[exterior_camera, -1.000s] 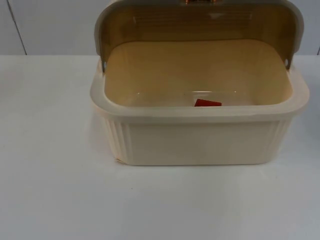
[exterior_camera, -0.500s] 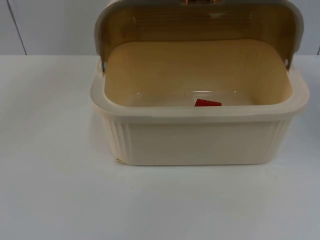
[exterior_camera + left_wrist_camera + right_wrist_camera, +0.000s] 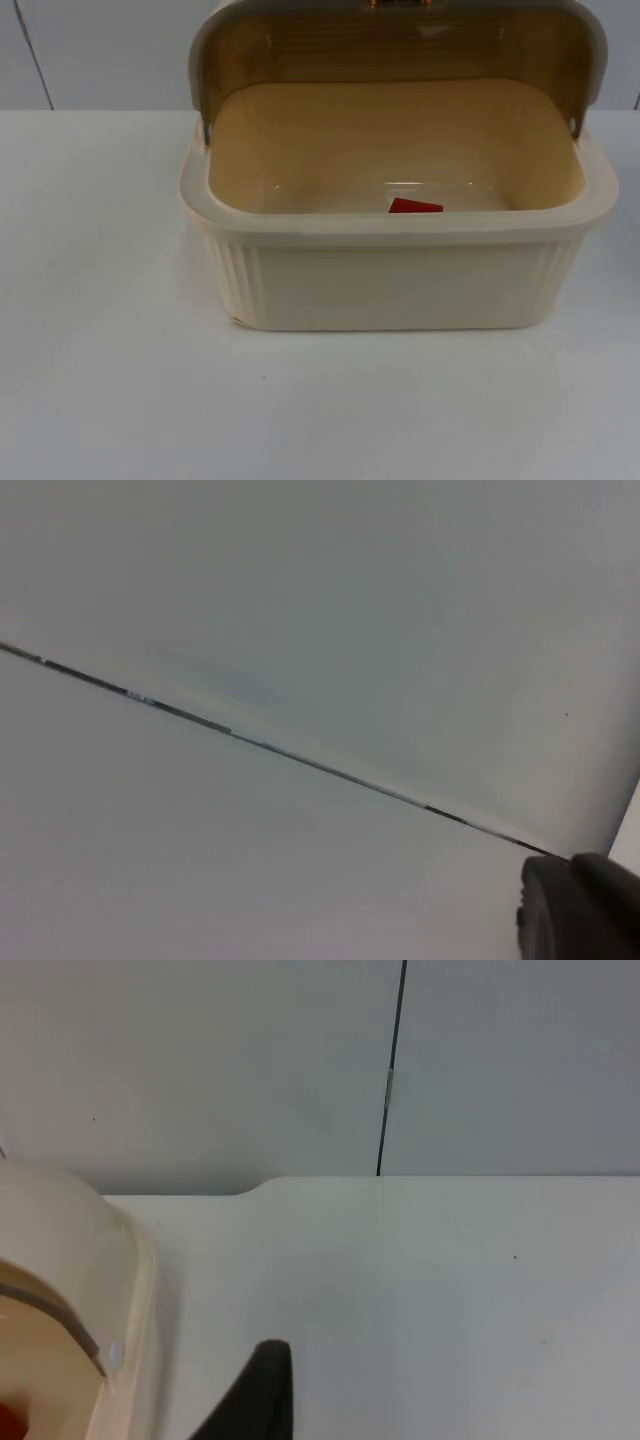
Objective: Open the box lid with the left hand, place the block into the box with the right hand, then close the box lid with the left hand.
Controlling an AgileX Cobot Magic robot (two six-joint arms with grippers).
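While looking down from the top view, seeing a cream ribbed plastic box (image 3: 400, 285) sitting on the white counter (image 3: 100, 380), towards the far side and close to the grey partition wall (image 3: 100, 50). Seeing its brown-tinted translucent lid (image 3: 400, 45) with a cream rim standing open, tilting up and back over the far edge of the box. Finding the small red block (image 3: 415, 206) lying inside the box on its floor, about midway between left and right, close against the near wall and partly hiding behind the near rim.

Looking along the left end effector (image 3: 580, 910) in the left wrist view: pointing at the grey partition wall with a dark seam running across it, well apart from the box. Not being able to tell whether holding wide or narrow.

Looking along the right end effector (image 3: 255, 1395) in the right wrist view: hovering over bare counter just beside the right end of the box, facing the far wall. Catching the rounded cream rim of the box and a sliver of the red block within it. Again not being able to tell how wide or narrow, and not seeing anything held.
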